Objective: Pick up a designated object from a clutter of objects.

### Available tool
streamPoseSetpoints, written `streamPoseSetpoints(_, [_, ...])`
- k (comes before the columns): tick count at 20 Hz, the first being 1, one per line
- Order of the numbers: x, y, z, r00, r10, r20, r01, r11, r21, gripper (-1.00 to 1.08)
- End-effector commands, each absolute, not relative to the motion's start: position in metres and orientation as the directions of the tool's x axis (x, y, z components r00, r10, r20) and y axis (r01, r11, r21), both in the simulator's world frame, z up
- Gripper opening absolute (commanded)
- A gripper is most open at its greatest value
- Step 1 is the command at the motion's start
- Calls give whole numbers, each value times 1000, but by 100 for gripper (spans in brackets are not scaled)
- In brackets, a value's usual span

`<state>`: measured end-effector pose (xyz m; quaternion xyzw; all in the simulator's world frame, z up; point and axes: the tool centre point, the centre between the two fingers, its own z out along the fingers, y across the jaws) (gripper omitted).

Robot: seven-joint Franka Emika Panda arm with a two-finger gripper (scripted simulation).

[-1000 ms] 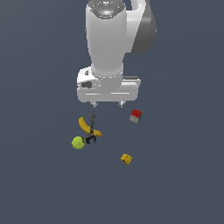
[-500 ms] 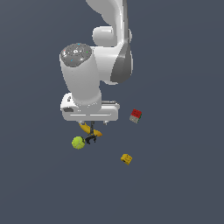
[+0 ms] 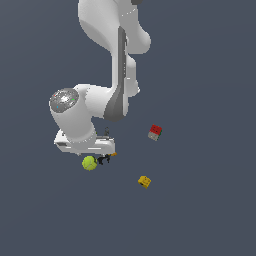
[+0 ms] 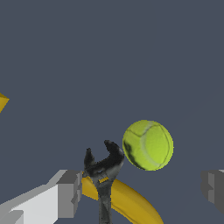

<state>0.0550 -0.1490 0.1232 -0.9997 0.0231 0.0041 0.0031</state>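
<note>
The designated object, a yellow-green tennis ball (image 3: 89, 163) with a curved seam, lies on the dark floor just in front of my gripper (image 3: 90, 154). In the wrist view the ball (image 4: 148, 145) sits a little beyond the line between my two grey fingers (image 4: 68, 192), and neither finger touches it. The gripper (image 4: 142, 189) is open and empty. Beside the ball lie a dark wrench-like tool (image 4: 103, 170) and a yellow banana (image 4: 124, 201). In the exterior view the hand hides most of the banana.
A red-and-grey cube (image 3: 155, 132) sits toward the exterior view's right. An orange-yellow cube (image 3: 145, 181) lies lower right of the ball, and a yellow corner (image 4: 2, 101) shows at the wrist view's edge. The tool (image 3: 104, 160) pokes out beside the ball.
The arm has swung toward the exterior view's left and come down. The hand, which was above the banana and tool, now sits just behind the ball.
</note>
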Motion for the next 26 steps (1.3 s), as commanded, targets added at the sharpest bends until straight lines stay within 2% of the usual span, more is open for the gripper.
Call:
streamPoseSetpoints(1, [56,-161,110,999,-53,-4,-53,-999,-4,100])
streamPoseSetpoints(13, [54,-176,89,998,-63,-2,-63,-998,0,100])
streamPoseSetpoints(26, [55,-177,41,998,-63,0,-63,-998,0,100])
